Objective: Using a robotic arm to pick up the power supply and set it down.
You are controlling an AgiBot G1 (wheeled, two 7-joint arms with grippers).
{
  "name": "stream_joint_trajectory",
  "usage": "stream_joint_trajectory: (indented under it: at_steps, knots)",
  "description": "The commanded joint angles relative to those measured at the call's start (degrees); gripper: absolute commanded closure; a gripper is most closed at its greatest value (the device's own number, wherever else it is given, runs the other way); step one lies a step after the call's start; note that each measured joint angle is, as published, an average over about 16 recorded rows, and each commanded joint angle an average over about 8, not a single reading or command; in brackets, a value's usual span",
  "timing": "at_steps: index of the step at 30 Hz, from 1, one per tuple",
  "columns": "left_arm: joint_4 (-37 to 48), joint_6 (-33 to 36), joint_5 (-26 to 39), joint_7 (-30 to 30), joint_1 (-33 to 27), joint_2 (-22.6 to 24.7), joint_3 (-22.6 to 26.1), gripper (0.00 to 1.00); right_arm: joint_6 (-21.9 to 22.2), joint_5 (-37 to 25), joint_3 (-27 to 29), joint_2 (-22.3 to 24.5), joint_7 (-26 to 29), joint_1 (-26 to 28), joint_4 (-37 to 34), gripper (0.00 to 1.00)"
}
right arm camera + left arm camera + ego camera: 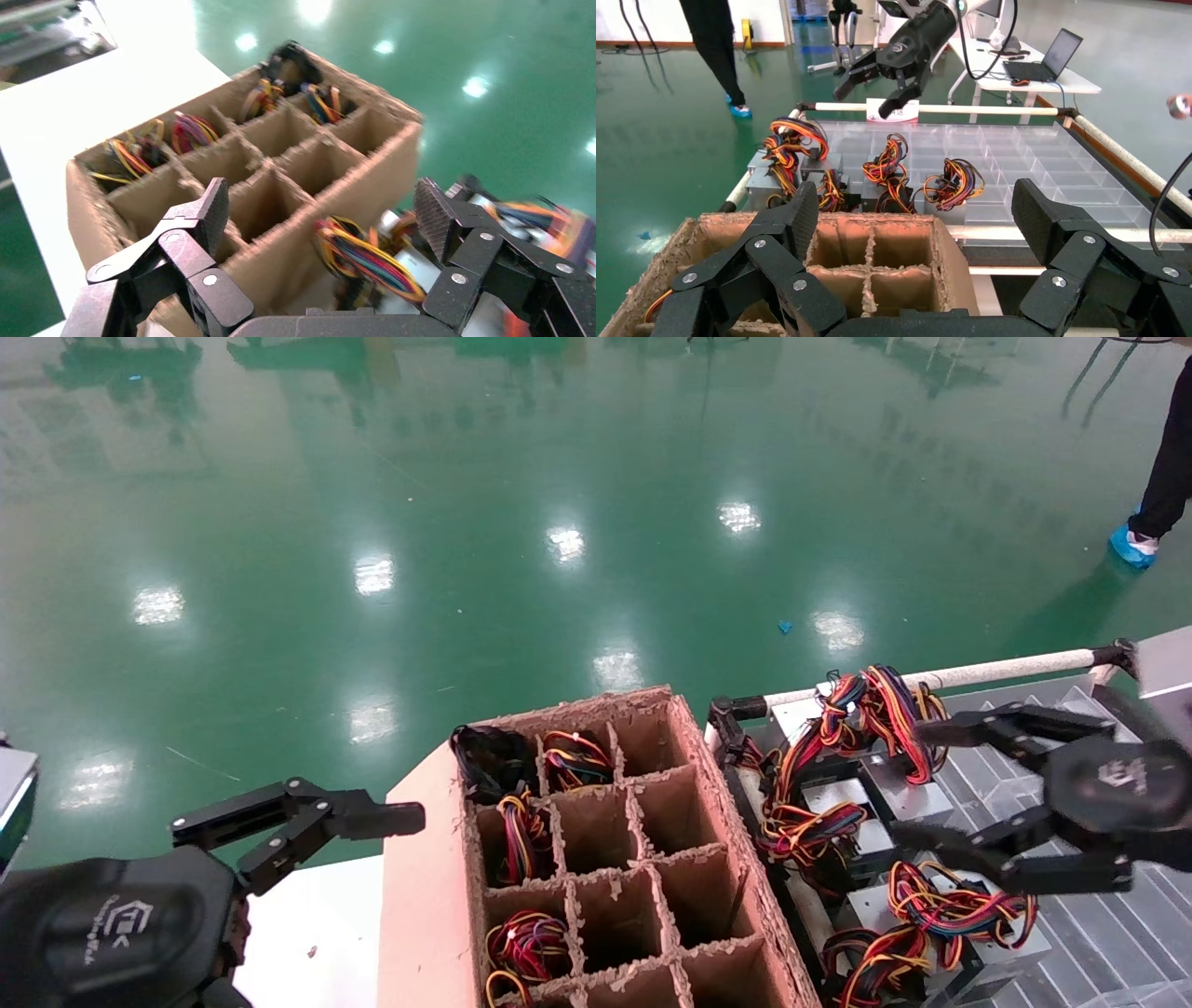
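Several silver-grey power supplies with red, yellow and orange wire bundles lie in a clear tray (1108, 933) on the right. My right gripper (908, 787) hangs open just above them, over one power supply (838, 800). In the right wrist view that power supply's wire bundle (362, 256) lies below and between the spread fingers of the right gripper (322, 210), untouched. My left gripper (307, 817) is open and empty at the lower left, beside the cardboard box. In the left wrist view the left gripper (916, 217) frames the box, with the power supplies (954, 186) beyond.
A brown cardboard divider box (424, 896) stands in the middle, with wire bundles in some cells. It sits on a white table (312, 915). A white rail (987, 670) runs behind the tray. A person (1169, 467) stands on the green floor at far right.
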Motion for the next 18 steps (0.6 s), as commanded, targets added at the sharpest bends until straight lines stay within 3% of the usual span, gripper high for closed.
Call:
stream_joint_trajectory:
  at_steps: [1,18]
  knots:
    - [0.0,0.0,0.0,0.0,0.0,0.0,0.0,0.00,0.2,-0.1,2.2,-0.2,0.7,-1.8,1.9,0.00]
    - [0.0,0.0,0.0,0.0,0.0,0.0,0.0,0.00,1.5,-1.4,21.3,-2.1,7.0,-16.7,18.1,0.00]
